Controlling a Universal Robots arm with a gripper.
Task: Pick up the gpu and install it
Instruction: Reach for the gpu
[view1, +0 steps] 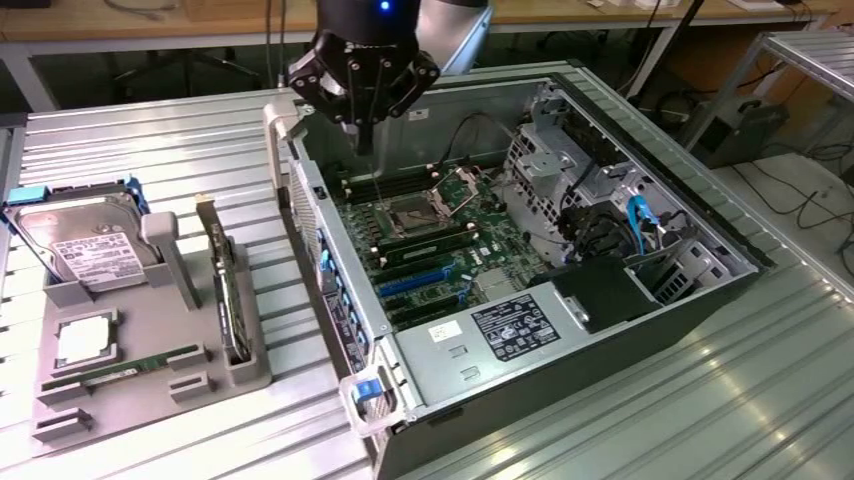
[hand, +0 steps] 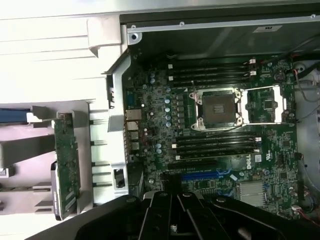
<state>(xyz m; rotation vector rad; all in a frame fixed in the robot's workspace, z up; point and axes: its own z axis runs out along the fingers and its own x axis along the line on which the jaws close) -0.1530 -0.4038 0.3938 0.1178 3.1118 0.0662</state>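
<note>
The gpu (view1: 230, 300) stands on edge in a slot of the grey holder (view1: 134, 400) on the exterior view's left, beside the open computer case (view1: 667, 330). In the wrist view the gpu (hand: 65, 165) appears as a narrow card outside the case wall. My gripper (view1: 363, 143) hangs over the rear part of the case, above the motherboard (view1: 427, 240), well apart from the gpu. Its fingers come together in a thin point and are shut on nothing. In the wrist view the gripper (hand: 172, 192) sits over the board near the blue slots (hand: 200, 175).
The holder also carries a silver hard drive (view1: 87, 245) and a green memory stick (view1: 134, 365). Inside the case are the processor socket (hand: 217, 105), memory slots, a drive cage and cables (view1: 641, 225). Everything rests on a slatted metal table (view1: 160, 150).
</note>
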